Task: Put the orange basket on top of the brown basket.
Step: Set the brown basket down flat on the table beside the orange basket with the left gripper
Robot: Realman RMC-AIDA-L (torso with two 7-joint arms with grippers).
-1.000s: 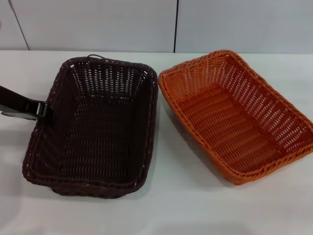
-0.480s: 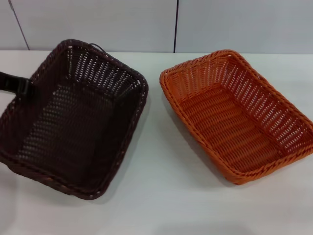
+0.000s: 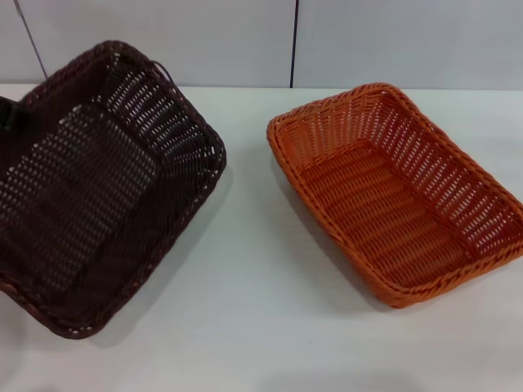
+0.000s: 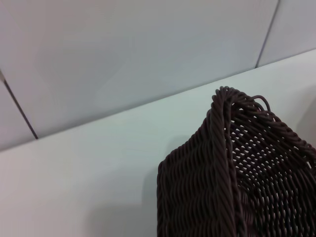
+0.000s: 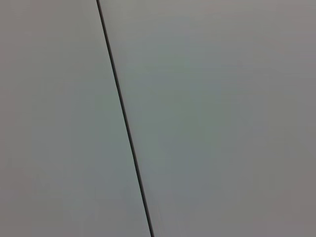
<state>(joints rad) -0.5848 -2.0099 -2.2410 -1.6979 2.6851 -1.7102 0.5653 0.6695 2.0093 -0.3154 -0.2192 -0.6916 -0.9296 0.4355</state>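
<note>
Brown basket [image 3: 98, 188] tilted at the bench's [image 3: 245, 327] left edge, left end effector [image 3: 8, 116] against its outer wall, grip unclear. Orange basket [image 3: 400, 192] flat toward the right edge.

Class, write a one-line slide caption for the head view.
Brown basket tipped up at the table's left, left gripper barely showing at its rim; orange basket rests flat, apart, on the right.

Brown basket [image 3: 90, 196]: very dark brown, near black, woven wicker pattern, openwork sides, braided rim. Orange basket [image 3: 400, 192]: bright orange, same woven openwork pattern, braided rim. Counter [image 3: 261, 327]: plain white. Wall panels [image 3: 163, 41]: pale grey, dark seams.
</note>
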